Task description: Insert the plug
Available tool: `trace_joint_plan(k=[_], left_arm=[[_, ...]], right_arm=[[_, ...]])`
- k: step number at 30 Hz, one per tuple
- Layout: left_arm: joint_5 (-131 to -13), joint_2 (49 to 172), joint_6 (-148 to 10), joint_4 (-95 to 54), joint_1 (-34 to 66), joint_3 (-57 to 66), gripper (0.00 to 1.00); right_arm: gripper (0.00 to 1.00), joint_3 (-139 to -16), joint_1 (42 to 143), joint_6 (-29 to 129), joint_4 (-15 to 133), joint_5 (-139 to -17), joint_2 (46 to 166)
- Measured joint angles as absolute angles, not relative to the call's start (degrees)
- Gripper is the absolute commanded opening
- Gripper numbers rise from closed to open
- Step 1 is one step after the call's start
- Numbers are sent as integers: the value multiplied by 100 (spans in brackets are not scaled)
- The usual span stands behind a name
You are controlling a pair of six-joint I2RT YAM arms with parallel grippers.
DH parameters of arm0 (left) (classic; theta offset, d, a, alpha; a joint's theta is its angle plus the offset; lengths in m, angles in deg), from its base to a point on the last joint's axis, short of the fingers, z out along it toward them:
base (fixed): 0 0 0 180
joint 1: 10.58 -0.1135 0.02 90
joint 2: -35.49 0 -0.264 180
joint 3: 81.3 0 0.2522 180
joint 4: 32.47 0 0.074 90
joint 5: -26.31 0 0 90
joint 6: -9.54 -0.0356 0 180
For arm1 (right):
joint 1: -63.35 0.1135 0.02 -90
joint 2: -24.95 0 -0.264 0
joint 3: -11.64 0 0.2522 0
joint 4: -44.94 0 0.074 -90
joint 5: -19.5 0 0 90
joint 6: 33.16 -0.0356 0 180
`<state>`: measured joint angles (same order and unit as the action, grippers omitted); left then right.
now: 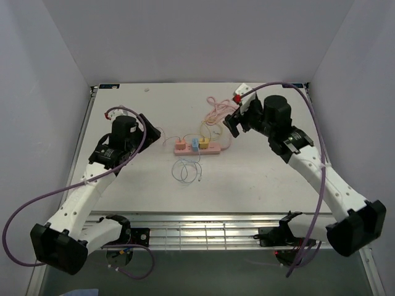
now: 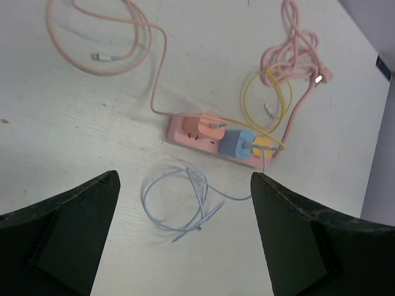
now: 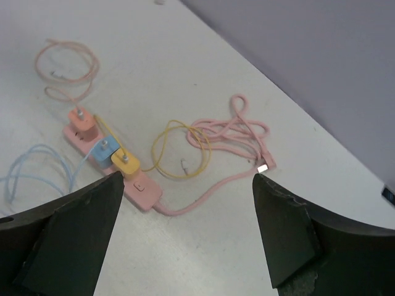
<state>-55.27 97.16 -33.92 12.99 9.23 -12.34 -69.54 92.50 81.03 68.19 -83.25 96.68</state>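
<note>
A pink power strip (image 1: 196, 149) lies mid-table with three adapters seated in it: pink (image 2: 208, 126), blue (image 2: 237, 143) and yellow (image 2: 264, 145). It also shows in the right wrist view (image 3: 143, 190), with the pink (image 3: 81, 120), blue (image 3: 103, 150) and yellow (image 3: 125, 163) adapters. My left gripper (image 1: 150, 126) is open and empty, raised left of the strip. My right gripper (image 1: 235, 121) is open and empty, raised to the strip's right.
The strip's pink cord (image 1: 216, 110) lies coiled behind it, its plug end (image 3: 263, 167) loose. A yellow cable (image 3: 179, 148), a blue cable (image 1: 187, 170) and a thin pink cable (image 2: 111, 37) lie loose around the strip.
</note>
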Motion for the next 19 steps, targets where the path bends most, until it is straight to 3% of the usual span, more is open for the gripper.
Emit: trace_joint_plan(k=[4, 10, 19], left_arm=[[-4792, 9242, -3169, 2292, 899, -573, 98], [-4069, 8820, -2907, 3505, 881, -267, 98], [-3769, 8726, -2872, 4250, 866, -265, 98]], right_arm=[[90, -6390, 9263, 6225, 6878, -6509, 8260], [90, -6208, 9259, 4440, 8452, -4131, 7025], [90, -5478, 9261, 3616, 9750, -3305, 6341]])
